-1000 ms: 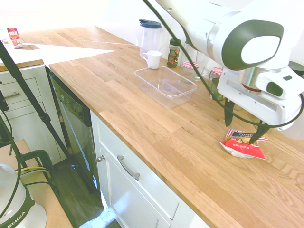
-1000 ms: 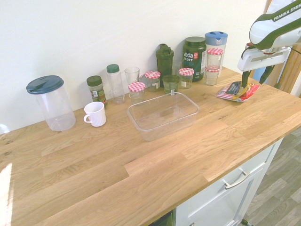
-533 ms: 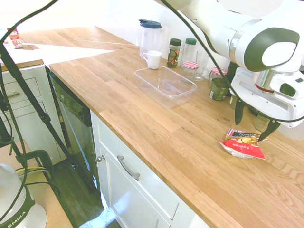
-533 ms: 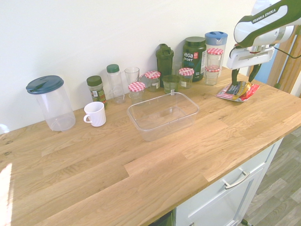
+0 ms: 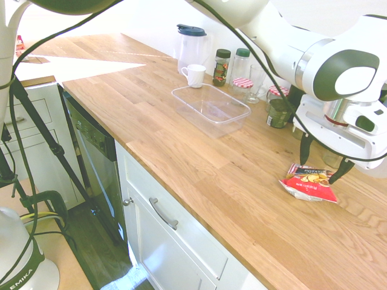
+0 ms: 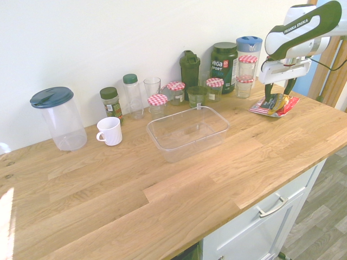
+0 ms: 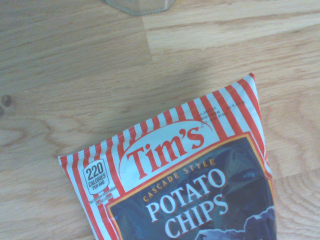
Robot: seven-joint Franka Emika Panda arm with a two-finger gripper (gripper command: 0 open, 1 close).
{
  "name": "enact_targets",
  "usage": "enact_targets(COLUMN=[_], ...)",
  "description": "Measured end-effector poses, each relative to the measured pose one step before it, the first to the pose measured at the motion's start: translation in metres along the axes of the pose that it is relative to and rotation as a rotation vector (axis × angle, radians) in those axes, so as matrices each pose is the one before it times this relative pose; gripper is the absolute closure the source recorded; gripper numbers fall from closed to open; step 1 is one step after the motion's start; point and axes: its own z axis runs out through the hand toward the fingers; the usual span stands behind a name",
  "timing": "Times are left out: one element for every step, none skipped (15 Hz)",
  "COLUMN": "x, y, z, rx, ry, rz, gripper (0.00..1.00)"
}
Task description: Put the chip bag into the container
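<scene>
One long wooden countertop [image 5: 199,157] carries everything you are working with, and your white arm [image 5: 284,36] reaches across it from above. The gripper [image 5: 322,170] hangs pointing straight down over the striped end of the chip bag [image 5: 309,184]; its two dark fingers [image 5: 303,156] stand wide apart, one on each side of that end, and you hold nothing between them. From the second exterior view the gripper [image 6: 277,95] looks to be just above the chip bag [image 6: 275,104]; whether a fingertip touches the packet you cannot tell. The chip bag lies flat on the wood, well apart from the container [image 5: 210,109], which sits open and empty nearer the middle of the countertop. Behind the container you have a clear pitcher with a dark blue lid [image 6: 58,117] and, beside it, a white mug [image 6: 110,131]. Along the wall stands a row of smaller things: a spice jar [image 6: 110,102], a clear bottle with a green cap [image 6: 132,95], a drinking glass [image 6: 152,90], several glass jars with red-checked lids [image 6: 158,105], a dark green shaker bottle [image 6: 190,69] and a dark tub of sport powder [image 6: 224,66]. In the wrist view the chip bag [image 7: 190,180] fills the lower part of the picture, its red and white stripes framing the words "Tim's Cascade Style Potato Chips" and a small calorie badge.
</scene>
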Motion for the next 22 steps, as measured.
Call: enact_targets(x=[0.00155, 0.00138, 0.00086, 0.00018, 0.00002, 0.00005, 0.00006, -0.00007, -0.00013, -0.00019, -0.00010, 0.00001, 0.00004, 0.00016, -0.00019, -0.00132, -0.00270, -0.00341, -0.00548, -0.00782, -0.00974, -0.01266], y=[0.00141, 0.00088, -0.00002, -0.00036, -0.00037, -0.00028, -0.00008, 0.00003, 0.00000, -0.00020, -0.00010, 0.00000, -0.00014, -0.00075, -0.00169, -0.00231, -0.00375, -0.00443, -0.00606, -0.00738, -0.00712, -0.00666], z=[0.00219, 0.00224, 0.00265, 0.00293, 0.00165, 0.00052, 0.00004, 0.00038, 0.00030, 0.00045, 0.00045, -0.00002, -0.00020, -0.00126, -0.00217, -0.00140, -0.00198, -0.00440, -0.00767, -0.01194, -0.01432, -0.01554], rx=[-0.00176, -0.00219, -0.00221, -0.00176, -0.00085, -0.00054, -0.00024, -0.00027, -0.00032, -0.00033, -0.00034, 0.00032, 0.00046, 0.00091, 0.00089, 0.00131, 0.00275, 0.00504, 0.00582, 0.00736, 0.00735, 0.00191], ry=[-0.00341, -0.00219, -0.00223, -0.00363, -0.00311, -0.00174, -0.00069, -0.00113, -0.00132, -0.00087, -0.00057, -0.00015, 0.00016, 0.00093, 0.00046, 0.00066, 0.00157, 0.00286, 0.00430, 0.00744, 0.01179, 0.01359], rz=[0.00179, 0.00154, 0.00071, 0.00072, 0.00037, 0.00004, -0.00006, 0.00028, 0.00030, -0.00018, -0.00005, 0.00026, 0.00005, -0.00078, -0.00228, -0.00381, -0.00546, -0.00688, -0.00983, -0.01110, -0.00998, -0.01065], gripper=[1.00, 1.00, 1.00, 1.00, 1.00, 1.00, 1.00, 1.00, 1.00, 1.00, 1.00, 1.00, 1.00, 1.00, 1.00, 1.00, 1.00, 1.00, 1.00, 1.00, 1.00, 1.00])
